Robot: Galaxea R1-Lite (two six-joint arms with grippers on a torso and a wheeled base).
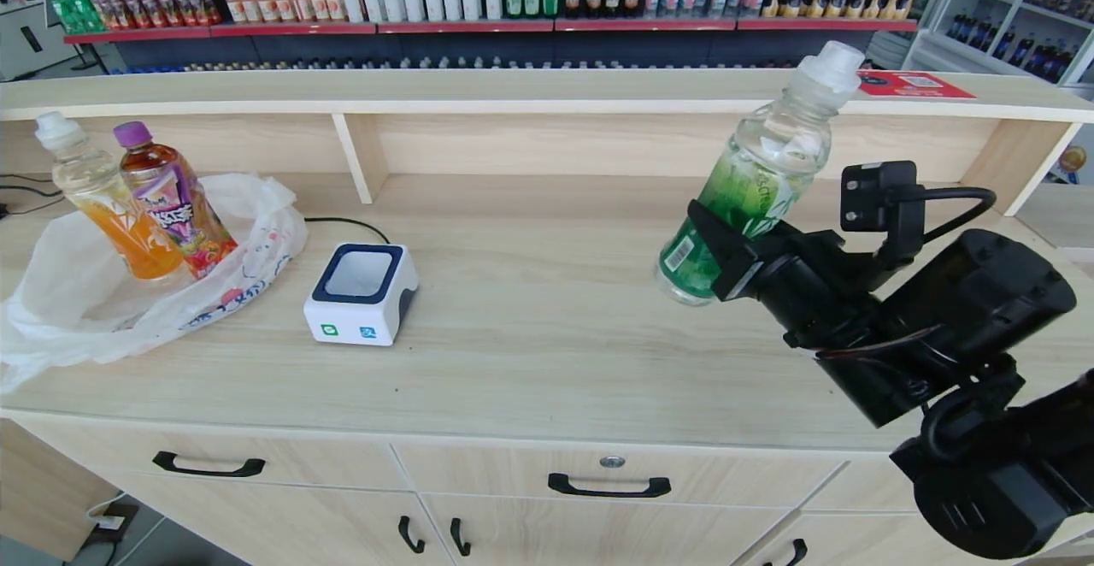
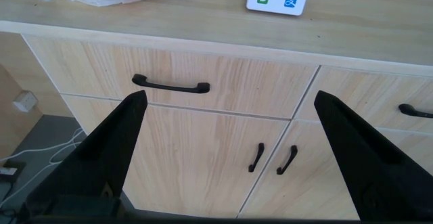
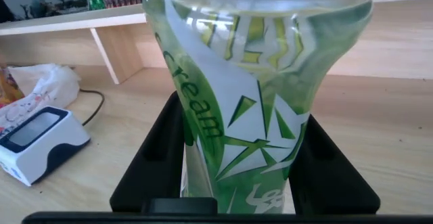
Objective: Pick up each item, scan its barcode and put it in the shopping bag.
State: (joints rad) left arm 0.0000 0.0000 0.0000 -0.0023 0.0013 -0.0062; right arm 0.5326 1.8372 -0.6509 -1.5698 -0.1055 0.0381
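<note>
Right fingers (image 1: 718, 250) around green-labelled bottle (image 1: 763, 177)

You have an open stretch of counter (image 1: 547, 352) between the scanner (image 1: 361, 292) and the green bottle (image 1: 756, 181) clamped aloft in your right gripper (image 1: 726, 241). Past the scanner, on your left, the shopping bag (image 1: 68, 309) lies open, but an orange bottle (image 1: 102, 207) and a purple-capped bottle (image 1: 175, 207) lean in it and take up its far side. At the back, an upright divider (image 1: 359, 156) and the overhanging ledge (image 1: 547, 91) wall the counter in. Your left gripper (image 2: 230, 97), jaws wide, faces the drawer fronts (image 2: 223, 82).
</note>
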